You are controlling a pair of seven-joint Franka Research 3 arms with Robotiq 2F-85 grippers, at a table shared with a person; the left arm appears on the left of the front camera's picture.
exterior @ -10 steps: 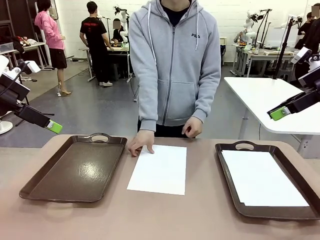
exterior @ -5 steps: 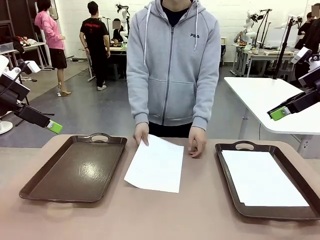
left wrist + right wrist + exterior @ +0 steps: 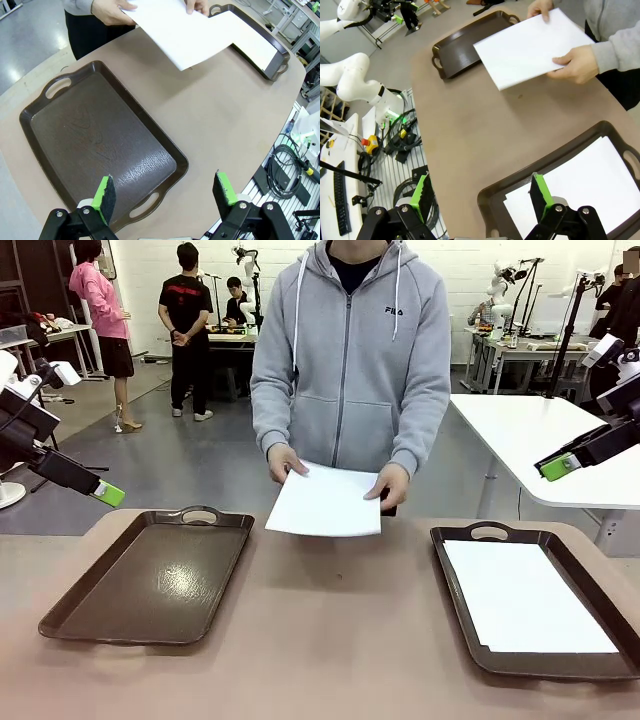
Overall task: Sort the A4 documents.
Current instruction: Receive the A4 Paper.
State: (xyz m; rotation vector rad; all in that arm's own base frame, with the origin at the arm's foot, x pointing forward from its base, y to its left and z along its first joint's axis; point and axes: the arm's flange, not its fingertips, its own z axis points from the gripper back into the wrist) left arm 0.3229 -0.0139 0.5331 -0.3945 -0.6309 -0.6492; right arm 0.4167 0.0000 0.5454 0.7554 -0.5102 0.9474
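Note:
A person at the far side holds one white A4 document (image 3: 325,502) (image 3: 180,35) (image 3: 530,47) in both hands, just above the table's far edge. More A4 documents (image 3: 525,595) (image 3: 585,185) lie in the right brown tray (image 3: 470,532). The left brown tray (image 3: 150,575) (image 3: 95,140) has nothing in it. My left gripper (image 3: 108,494) (image 3: 165,190) hovers open, high over the near end of the left tray. My right gripper (image 3: 560,466) (image 3: 481,194) hangs open above the right tray's outer side. Neither holds anything.
The tan tabletop (image 3: 330,640) lies bare between the two trays. A white table (image 3: 530,435) stands behind at the right. Other people stand far back at the left. Cables and a rail (image 3: 285,165) run along the table's side.
The person has picked the sheet up off the middle of the table and now holds it with both hands near the body. Both arms have stayed still.

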